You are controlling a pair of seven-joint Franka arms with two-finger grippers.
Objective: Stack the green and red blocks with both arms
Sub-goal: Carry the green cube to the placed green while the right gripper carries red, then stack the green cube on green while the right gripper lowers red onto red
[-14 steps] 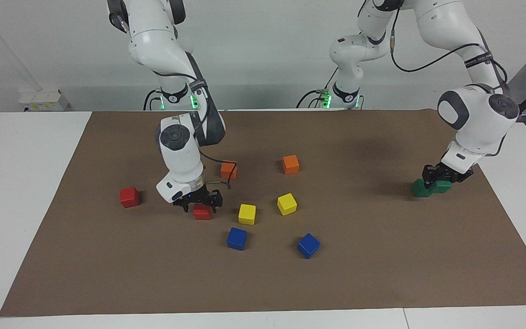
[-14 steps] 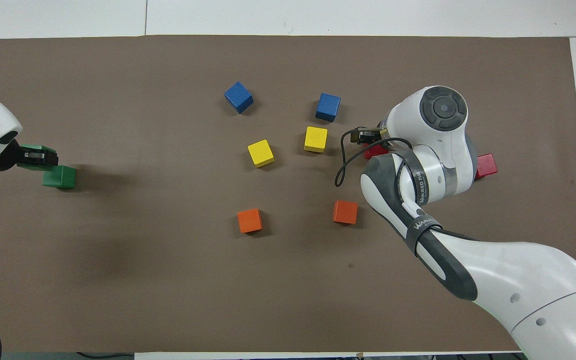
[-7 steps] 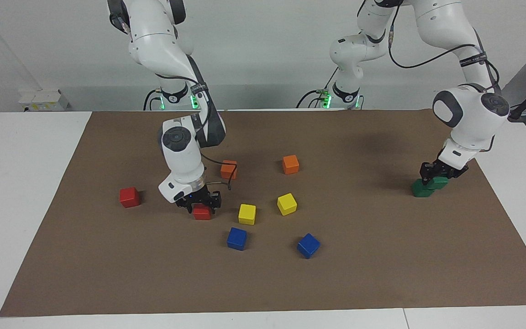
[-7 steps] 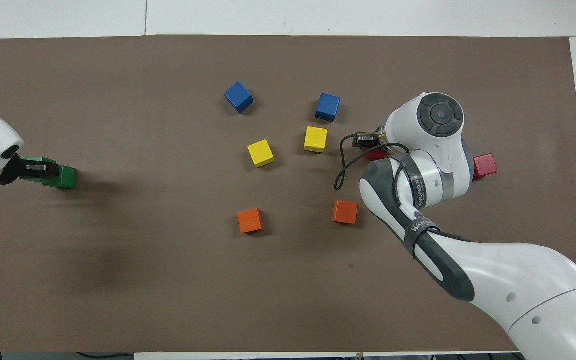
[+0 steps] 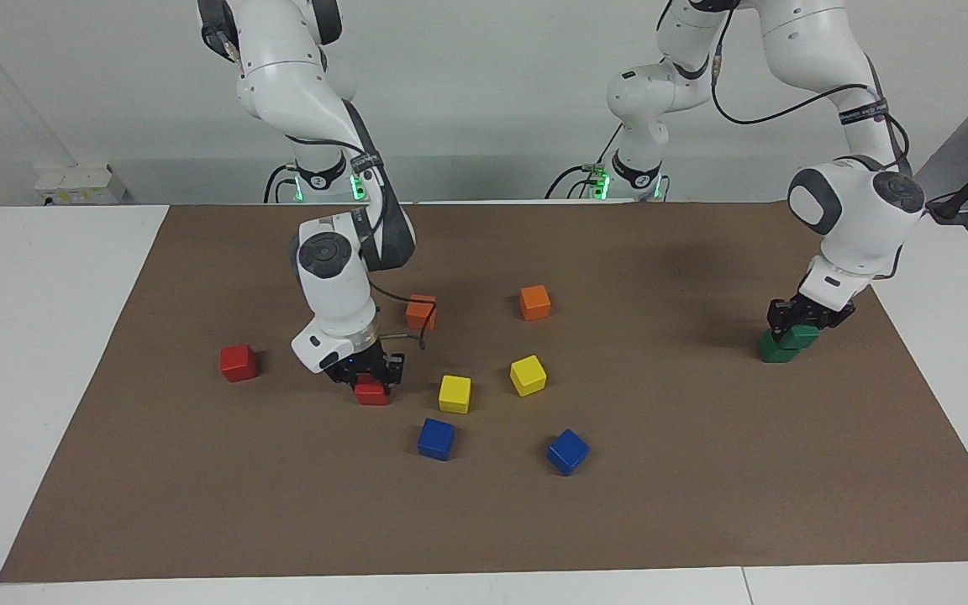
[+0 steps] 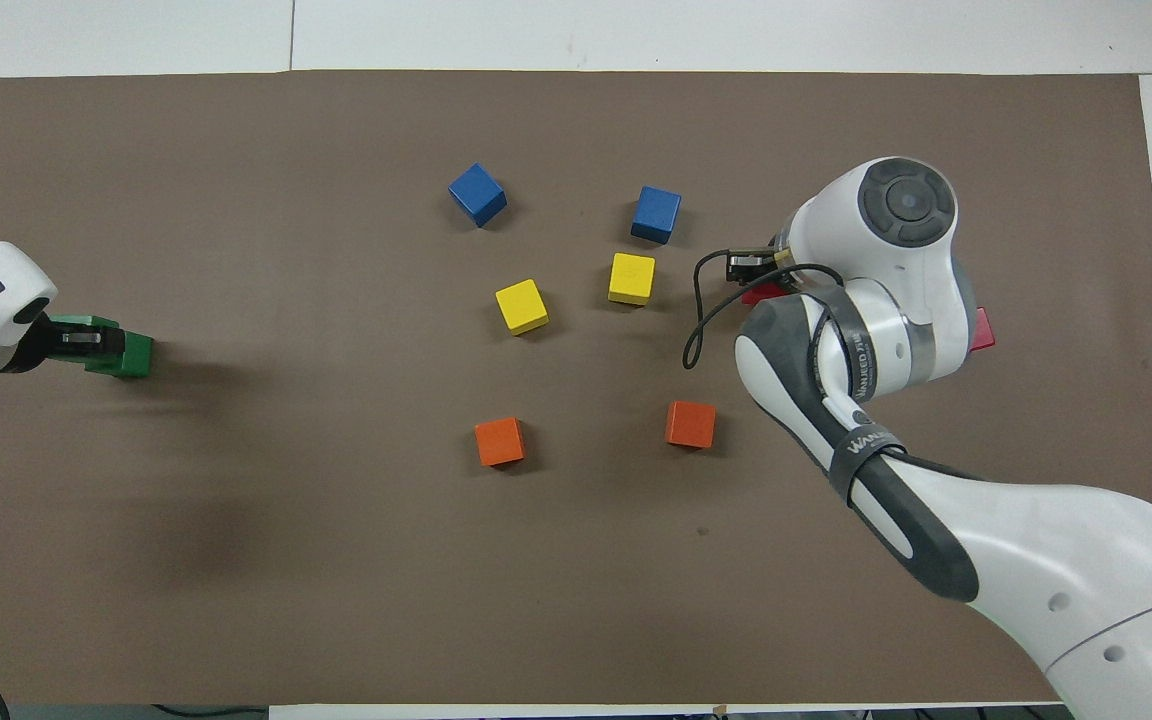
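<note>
My left gripper [image 5: 797, 323] is shut on a dark green block [image 5: 808, 336] near the left arm's end of the mat. It holds that block low over a second green block [image 5: 774, 350] on the mat, slightly offset from it. In the overhead view the left gripper [image 6: 79, 340] and its held block [image 6: 86, 323] overlap the lower green block [image 6: 137, 353]. My right gripper [image 5: 364, 376] is down at a red block [image 5: 371, 393] that rests on the mat; only a sliver of this block [image 6: 760, 294] shows from overhead. The second red block [image 5: 238, 362] lies toward the right arm's end.
Two orange cubes [image 5: 422, 312] [image 5: 534, 302], two yellow cubes [image 5: 455, 393] [image 5: 528, 375] and two blue cubes [image 5: 436, 438] [image 5: 567, 451] lie around the middle of the brown mat [image 5: 702, 504]. The nearest yellow cube is close beside the red block under my right gripper.
My left gripper has lowered its green block a little above the other green block, with a small shift sideways. My right gripper has sunk a little lower onto the red block, which has stayed in place.
</note>
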